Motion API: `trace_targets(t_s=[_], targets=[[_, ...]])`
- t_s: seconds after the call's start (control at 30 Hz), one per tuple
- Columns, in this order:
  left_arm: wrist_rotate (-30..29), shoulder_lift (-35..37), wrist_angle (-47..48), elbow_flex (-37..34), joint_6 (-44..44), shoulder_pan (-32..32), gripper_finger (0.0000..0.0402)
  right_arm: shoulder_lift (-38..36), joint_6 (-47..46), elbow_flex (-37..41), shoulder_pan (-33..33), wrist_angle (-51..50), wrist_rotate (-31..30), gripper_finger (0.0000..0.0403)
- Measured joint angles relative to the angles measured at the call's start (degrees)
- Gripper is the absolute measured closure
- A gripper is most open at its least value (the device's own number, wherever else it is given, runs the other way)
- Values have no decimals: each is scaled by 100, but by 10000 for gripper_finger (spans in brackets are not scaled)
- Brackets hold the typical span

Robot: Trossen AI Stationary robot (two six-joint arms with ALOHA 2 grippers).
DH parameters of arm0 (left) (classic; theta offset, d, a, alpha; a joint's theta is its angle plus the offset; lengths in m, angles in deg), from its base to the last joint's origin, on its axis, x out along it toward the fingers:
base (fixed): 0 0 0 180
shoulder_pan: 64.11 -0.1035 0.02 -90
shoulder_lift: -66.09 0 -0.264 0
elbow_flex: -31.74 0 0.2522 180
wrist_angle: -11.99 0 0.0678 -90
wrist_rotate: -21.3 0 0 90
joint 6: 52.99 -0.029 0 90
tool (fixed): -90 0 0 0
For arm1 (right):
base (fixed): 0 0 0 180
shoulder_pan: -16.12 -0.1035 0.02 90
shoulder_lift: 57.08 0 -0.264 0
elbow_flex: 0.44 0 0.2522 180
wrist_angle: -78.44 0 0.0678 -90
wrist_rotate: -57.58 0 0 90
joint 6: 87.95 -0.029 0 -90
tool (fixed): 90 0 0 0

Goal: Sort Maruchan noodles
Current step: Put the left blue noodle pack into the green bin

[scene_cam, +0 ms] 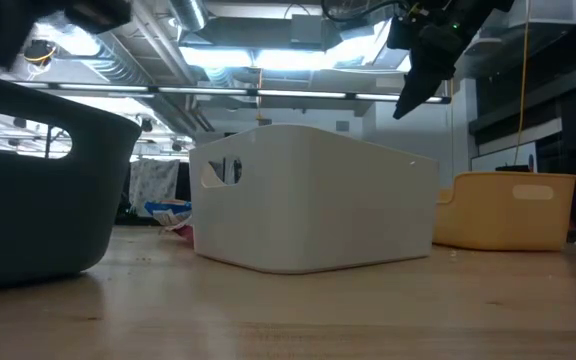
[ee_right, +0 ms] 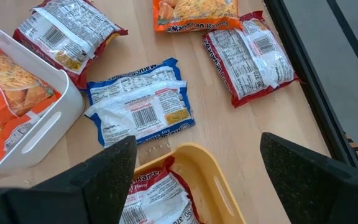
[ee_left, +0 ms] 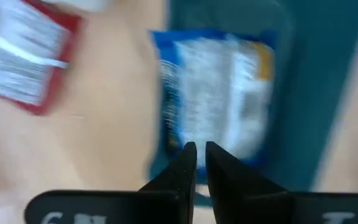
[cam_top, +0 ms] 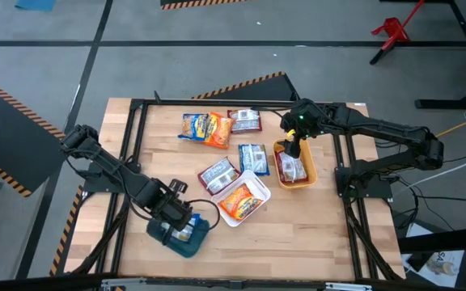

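The Maruchan noodles are flat glossy packets. A blue packet (ee_left: pixel 216 93) lies in the teal bin (cam_top: pixel 191 242), and my left gripper (cam_top: pixel 180 220) hangs right above it, pointing down, shut to a hairline gap (ee_left: pixel 197 155) with nothing in it. My right gripper (cam_top: pixel 294 148) hovers open over the yellow-orange bin (cam_top: pixel 310 174), which holds a red packet (ee_right: pixel 154 199). An orange packet (cam_top: pixel 243 200) lies in the white bin (cam_top: pixel 259 179). Loose on the table lie an orange packet (cam_top: pixel 206 128), two red ones (cam_top: pixel 245 121) (cam_top: pixel 219 174) and two blue ones (ee_right: pixel 138 102).
The three bins stand in a row across the table's middle and near left: teal (scene_cam: pixel 38 190), white (scene_cam: pixel 308 195), yellow-orange (scene_cam: pixel 513 210). A black frame (cam_top: pixel 136 145) runs around the tabletop. Bare wood lies along the near right part of the table (cam_top: pixel 298 242).
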Motion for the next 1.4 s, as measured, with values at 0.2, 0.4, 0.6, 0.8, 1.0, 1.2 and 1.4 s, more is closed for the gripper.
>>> trace_targets(t_s=[0.2, 0.4, 0.6, 0.8, 1.0, 1.2, 1.4], targets=[[-1044, 0, -936, 2, 55, 1, 372, 0, 0, 0, 0, 0, -2, 75], [-2341, 0, -1145, 2, 411, -111, 372, 0, 0, 0, 0, 2, 0, 75], [-1773, -2, -847, 2, 528, -871, 372, 0, -2, 0, 0, 18, -4, 75], [-1752, -2, -836, 2, -343, -1643, 372, 0, -179, 0, 0, 16, -15, 75], [-1710, 78, -877, 5, -745, -2448, 372, 0, -229, 0, 0, 11, -73, 75], [-1354, 174, -1150, 1, -937, -3243, 372, 43, -353, 0, 0, -5, -314, 75], [-1837, 210, -1908, 13, -1068, -3902, 372, 274, -500, 2, 0, -9, -334, 75]])
